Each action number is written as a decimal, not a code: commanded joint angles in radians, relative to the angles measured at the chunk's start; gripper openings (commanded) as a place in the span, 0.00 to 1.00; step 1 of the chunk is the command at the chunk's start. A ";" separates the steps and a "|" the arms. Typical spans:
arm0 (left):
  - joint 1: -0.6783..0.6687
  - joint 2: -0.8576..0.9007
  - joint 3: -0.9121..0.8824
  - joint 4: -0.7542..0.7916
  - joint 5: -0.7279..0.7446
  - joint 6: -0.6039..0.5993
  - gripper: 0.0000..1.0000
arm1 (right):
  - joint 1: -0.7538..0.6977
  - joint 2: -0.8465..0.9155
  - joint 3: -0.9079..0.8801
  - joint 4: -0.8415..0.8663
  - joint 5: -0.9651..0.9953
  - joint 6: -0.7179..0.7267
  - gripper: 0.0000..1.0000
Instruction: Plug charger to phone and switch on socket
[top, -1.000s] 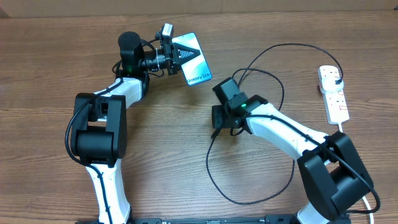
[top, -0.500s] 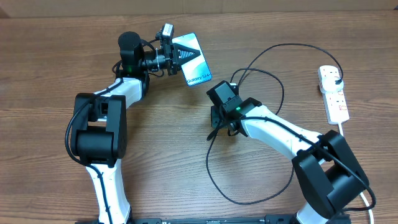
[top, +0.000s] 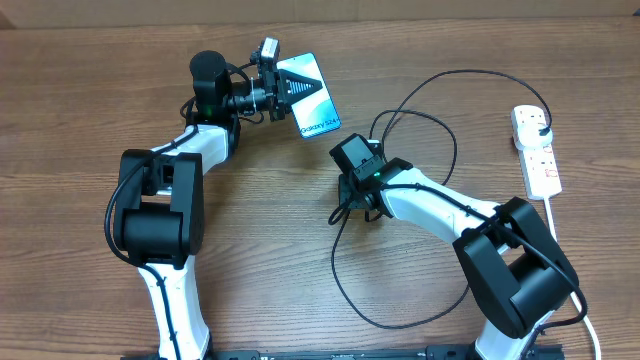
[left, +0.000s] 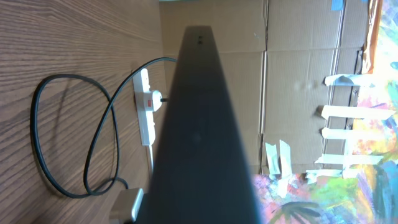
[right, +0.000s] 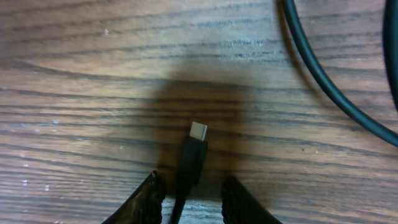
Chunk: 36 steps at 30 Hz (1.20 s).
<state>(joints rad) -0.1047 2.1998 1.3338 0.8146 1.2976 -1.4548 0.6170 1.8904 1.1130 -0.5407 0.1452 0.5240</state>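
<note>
At the far side of the wooden tabletop (top: 80, 120), the left hand (top: 300, 87) was shut tight on a slim smartphone with a light blue-teal screen and dark "Galaxy S24" lettering (top: 318, 118). It held the smartphone with its lettered end towards the other arm, seemingly so the port would face the connector. The hand's own camera saw mainly the phone's dark edge.

Near the middle of the tabletop, the right hand (right: 191, 190) was down at the wood, partly open. Its two fingers (right: 148, 196) stood either side of the long thin black charger cable (top: 400, 322), just behind the small connector tip (right: 198, 131). A sliver of space showed on each side, so nothing was gripped yet. That placement would probably leave the tip jutting clear for insertion.

The cable looped away to the near right and back. Its white plug (top: 541, 121) was already seated in the white elongated power strip (top: 538, 160) at the far right. The switch positions were too small to read.
</note>
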 joint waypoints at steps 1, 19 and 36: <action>-0.002 -0.012 0.006 0.008 0.015 0.027 0.04 | 0.005 0.040 0.021 0.008 -0.015 0.031 0.19; 0.028 -0.012 0.006 -0.039 0.086 0.177 0.04 | -0.134 -0.153 0.156 -0.183 -0.576 -0.346 0.04; -0.002 -0.012 0.006 -0.020 0.043 0.150 0.04 | -0.298 -0.150 0.070 -0.034 -1.260 -0.492 0.04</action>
<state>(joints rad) -0.0879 2.1998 1.3338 0.7612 1.3544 -1.3022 0.3252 1.7473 1.2316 -0.6243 -0.9432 0.0391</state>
